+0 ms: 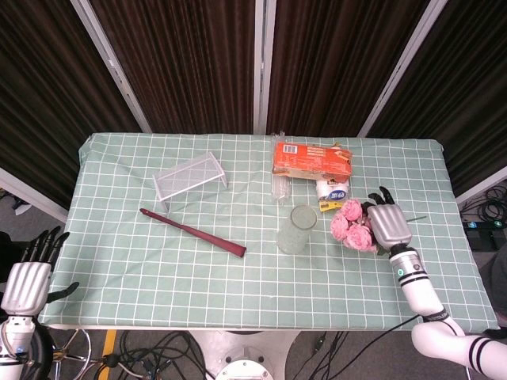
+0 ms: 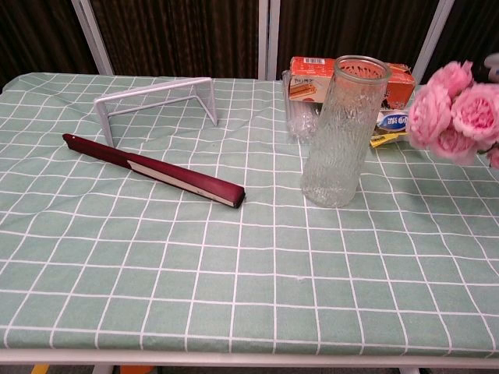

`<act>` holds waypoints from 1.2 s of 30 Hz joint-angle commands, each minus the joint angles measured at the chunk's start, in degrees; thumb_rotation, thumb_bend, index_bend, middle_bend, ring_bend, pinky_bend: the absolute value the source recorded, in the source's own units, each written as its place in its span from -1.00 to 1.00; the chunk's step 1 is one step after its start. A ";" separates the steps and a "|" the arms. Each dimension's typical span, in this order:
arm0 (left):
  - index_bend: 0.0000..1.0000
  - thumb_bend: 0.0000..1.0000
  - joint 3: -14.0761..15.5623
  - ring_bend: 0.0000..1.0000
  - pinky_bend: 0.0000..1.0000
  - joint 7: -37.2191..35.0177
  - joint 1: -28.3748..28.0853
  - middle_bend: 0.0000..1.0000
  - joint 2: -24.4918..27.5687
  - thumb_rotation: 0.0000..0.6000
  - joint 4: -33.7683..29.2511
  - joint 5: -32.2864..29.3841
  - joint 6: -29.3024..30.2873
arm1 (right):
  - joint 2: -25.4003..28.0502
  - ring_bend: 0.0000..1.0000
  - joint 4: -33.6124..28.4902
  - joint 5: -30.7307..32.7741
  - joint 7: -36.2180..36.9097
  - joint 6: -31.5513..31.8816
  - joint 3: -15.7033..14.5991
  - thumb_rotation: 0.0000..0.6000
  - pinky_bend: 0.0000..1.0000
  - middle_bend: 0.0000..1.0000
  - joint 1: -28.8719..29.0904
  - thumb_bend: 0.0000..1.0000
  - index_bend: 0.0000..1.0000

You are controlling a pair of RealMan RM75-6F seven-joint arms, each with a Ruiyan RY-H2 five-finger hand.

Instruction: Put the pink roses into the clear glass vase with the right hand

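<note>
Roses (image 1: 352, 225), pink and bunched, are held in the air above the right side of the tabletop (image 1: 127, 261), and my right hand (image 1: 388, 222) is over their stem end with its fingers reaching toward the blooms; the fingers are wrapped around the stems. In the chest view the blooms (image 2: 456, 109) show at the right edge, raised to about the height of the clear glass vase (image 2: 341, 132), which stands upright just left of them. My left hand (image 1: 28, 279) hangs off the near left corner of the tabletop, fingers apart and holding nothing. Also on the checked cloth I see a dark red folded fan (image 1: 192, 231), a white wire rack (image 1: 188, 176), an orange box (image 1: 312, 159) and a small white packet (image 1: 333, 192) behind the vase.
</note>
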 commanded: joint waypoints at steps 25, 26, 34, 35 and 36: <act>-0.83 -1.00 0.00 -1.00 -0.74 -0.17 -0.29 -1.00 -0.55 1.00 0.88 -1.41 -1.70 | 8.15 -0.67 -36.82 2.71 27.04 11.39 18.87 1.00 -0.94 -0.11 3.59 -0.66 0.03; -0.83 -1.00 0.00 -1.00 -0.74 -0.19 -0.28 -1.00 -0.55 1.00 0.90 -1.44 -1.73 | 8.02 -0.67 -37.23 3.34 28.78 11.41 19.21 1.00 -0.94 -0.11 3.36 -0.66 0.03; -0.83 -1.00 0.10 -1.00 -0.74 -0.46 -0.29 -1.00 -0.54 1.00 1.04 -1.52 -1.98 | 8.23 -0.67 -39.45 8.67 37.14 10.39 20.27 1.00 -0.94 -0.11 1.66 -0.67 0.03; -0.83 -1.00 0.12 -1.00 -0.74 -0.43 -0.31 -1.00 -0.54 1.00 1.01 -1.51 -2.02 | 8.22 -0.67 -39.34 9.14 37.48 10.33 20.34 1.00 -0.94 -0.11 1.62 -0.67 0.03; -0.83 -1.00 0.11 -1.00 -0.74 -0.41 -0.30 -1.00 -0.52 1.00 0.98 -1.51 -2.00 | 8.14 -0.67 -39.20 9.59 37.83 10.28 20.38 1.00 -0.94 -0.11 1.56 -0.67 0.03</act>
